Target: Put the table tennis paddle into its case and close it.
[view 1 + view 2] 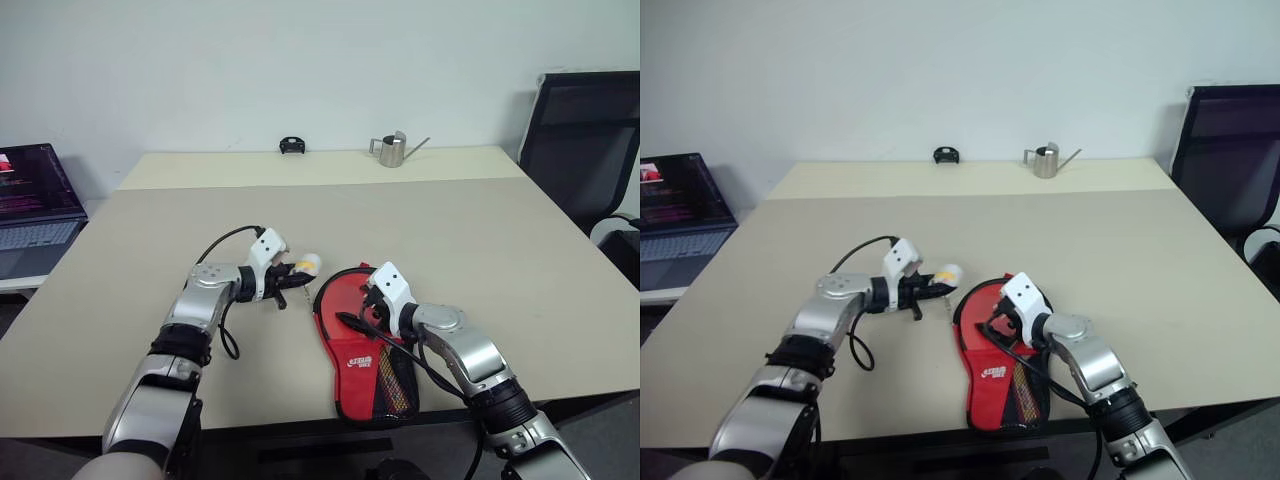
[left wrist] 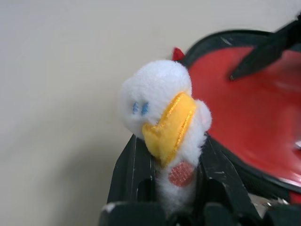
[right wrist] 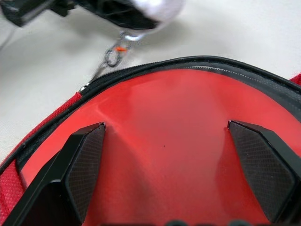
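step: zipping shut | left tool (image 1: 300, 270) clamped on duck charm (image 2: 164, 122) (zipper pull) | right tool (image 3: 164, 169) spread wide, pressing on case (image 1: 362, 352) on desk (image 1: 500, 260) | paddle presumably inside, unseen | next: drag charm around rim

Left gripper (image 1: 300, 272) jaws clamped; right gripper (image 3: 164, 165) jaws spread wide, angled down
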Tool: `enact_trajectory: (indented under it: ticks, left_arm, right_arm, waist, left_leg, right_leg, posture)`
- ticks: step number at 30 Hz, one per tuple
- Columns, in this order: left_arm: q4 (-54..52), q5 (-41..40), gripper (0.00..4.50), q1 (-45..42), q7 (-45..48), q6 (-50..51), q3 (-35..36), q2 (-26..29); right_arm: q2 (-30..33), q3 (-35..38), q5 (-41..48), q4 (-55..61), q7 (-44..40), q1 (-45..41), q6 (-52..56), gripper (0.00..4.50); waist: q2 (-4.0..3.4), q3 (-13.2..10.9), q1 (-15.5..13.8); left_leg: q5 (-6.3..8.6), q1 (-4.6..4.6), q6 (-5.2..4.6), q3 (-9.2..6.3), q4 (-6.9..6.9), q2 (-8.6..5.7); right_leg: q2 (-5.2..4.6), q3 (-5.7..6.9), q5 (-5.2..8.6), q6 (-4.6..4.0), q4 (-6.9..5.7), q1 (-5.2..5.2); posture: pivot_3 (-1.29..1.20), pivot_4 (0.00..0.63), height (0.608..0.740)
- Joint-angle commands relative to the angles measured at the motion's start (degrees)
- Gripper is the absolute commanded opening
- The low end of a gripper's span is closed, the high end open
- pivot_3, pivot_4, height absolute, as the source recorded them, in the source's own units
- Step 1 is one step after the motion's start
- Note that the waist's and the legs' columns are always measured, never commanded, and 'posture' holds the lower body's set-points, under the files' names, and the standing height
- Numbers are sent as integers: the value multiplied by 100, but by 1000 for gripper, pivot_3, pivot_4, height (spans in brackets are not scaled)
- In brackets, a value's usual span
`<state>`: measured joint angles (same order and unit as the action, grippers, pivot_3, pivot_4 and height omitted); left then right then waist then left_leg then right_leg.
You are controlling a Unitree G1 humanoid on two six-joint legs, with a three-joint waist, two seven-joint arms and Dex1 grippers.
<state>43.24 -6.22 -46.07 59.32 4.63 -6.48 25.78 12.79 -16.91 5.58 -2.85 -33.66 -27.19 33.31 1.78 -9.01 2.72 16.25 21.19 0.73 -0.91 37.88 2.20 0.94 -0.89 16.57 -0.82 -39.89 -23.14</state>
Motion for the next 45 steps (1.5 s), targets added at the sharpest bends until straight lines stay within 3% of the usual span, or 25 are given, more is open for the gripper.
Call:
enact_trajectory:
  ticks: [1, 18, 31, 45]
  left_arm:
    - [369, 115, 520, -362, -116, -387, 61, -109]
    - [2693, 915, 520, -1868, -1314, -1573, 83, -756]
    - [3253, 1363, 520, -2368, -2102, -1589, 95, -1346]
    - [3496, 1853, 519, -2841, -3608, -1268, 132, -1939]
  right_arm:
    - [-27, -205, -73, -227, -14, 229, 282, 4500]
    - [-40, -187, -116, -36, 219, 512, 440, 4500]
    - [-159, -213, -62, 343, 486, 810, 741, 4500]
    - [-228, -287, -30, 847, 752, 1109, 1155, 4500]
  waist:
    - [0, 0, 6]
    - [3, 0, -22]
    - [3, 0, -44]
    - [4, 0, -93]
  left_leg:
    - [0, 2, 0, 0, 0, 0]
    - [0, 19, 0, -19, 2, -44]
    - [0, 28, 1, -30, 3, -48]
    - [-1, 46, 2, -44, 2, -50]
  right_leg:
    - [0, 0, 0, 0, 0, -1]
    - [-1, 13, 2, 7, 8, -3]
    - [-2, 24, 2, 8, 17, -4]
    - [-4, 43, 0, 13, 38, -4]
  posture:
    - [0, 150, 740]
    - [0, 150, 740]
    - [0, 150, 740]
    - [0, 150, 740]
